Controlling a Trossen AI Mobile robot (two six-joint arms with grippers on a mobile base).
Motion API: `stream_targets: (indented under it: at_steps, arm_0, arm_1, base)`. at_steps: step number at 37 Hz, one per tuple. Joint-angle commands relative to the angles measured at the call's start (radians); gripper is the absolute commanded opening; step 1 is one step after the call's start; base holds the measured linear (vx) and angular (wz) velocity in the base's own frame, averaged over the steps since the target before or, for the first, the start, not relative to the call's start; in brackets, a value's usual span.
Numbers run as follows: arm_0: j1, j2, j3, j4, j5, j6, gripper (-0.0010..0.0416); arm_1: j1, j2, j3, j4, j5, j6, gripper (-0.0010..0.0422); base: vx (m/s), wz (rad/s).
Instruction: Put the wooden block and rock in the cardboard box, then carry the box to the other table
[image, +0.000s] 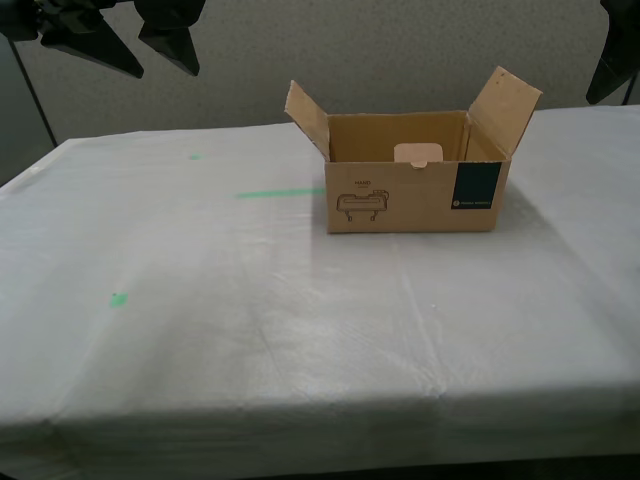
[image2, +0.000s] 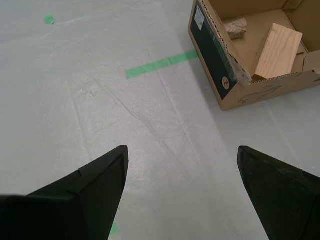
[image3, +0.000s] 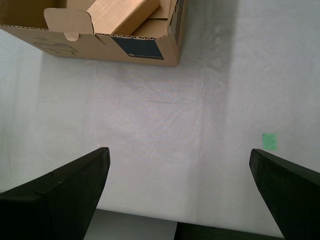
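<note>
The cardboard box (image: 410, 200) stands with its flaps open on the cloth-covered other table (image: 250, 330), toward the back in the exterior view. Its inside is hidden in that view. The second wrist view shows the wooden block (image2: 277, 50) leaning inside the box (image2: 225, 75), with the rock (image2: 236, 27) beside it on the box floor. The first wrist view shows the block (image3: 122, 12) in the box (image3: 100, 45); the rock is hidden there. My first gripper (image3: 180, 151) and my second gripper (image2: 182, 150) hang open above bare cloth, apart from the box and holding nothing.
A green tape strip (image: 280, 192) lies on the cloth at the box's side toward the exterior view's left, with small green marks (image: 118, 298) farther that way. Dark fingers (image: 130, 45) hang at both upper corners of the exterior view. The table's front edge (image: 320, 410) runs across its lower part.
</note>
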Motion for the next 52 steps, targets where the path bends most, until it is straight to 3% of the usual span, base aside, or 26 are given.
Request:
stream_targets:
  at_steps: [1,52]
  arm_0:
    - [0.000,0.000,0.000,0.000,0.001,0.000,0.0390]
    - [0.000,0.000,0.000,0.000,0.001,0.000,0.0389]
  arm_1:
    - [0.000,0.000,0.001,0.000,-0.004,-0.001,0.0295]
    - [0.000,0.000,0.001,0.000,-0.004,-0.001,0.0295]
  base:
    - [0.000,0.000]
    - [0.000,0.000]
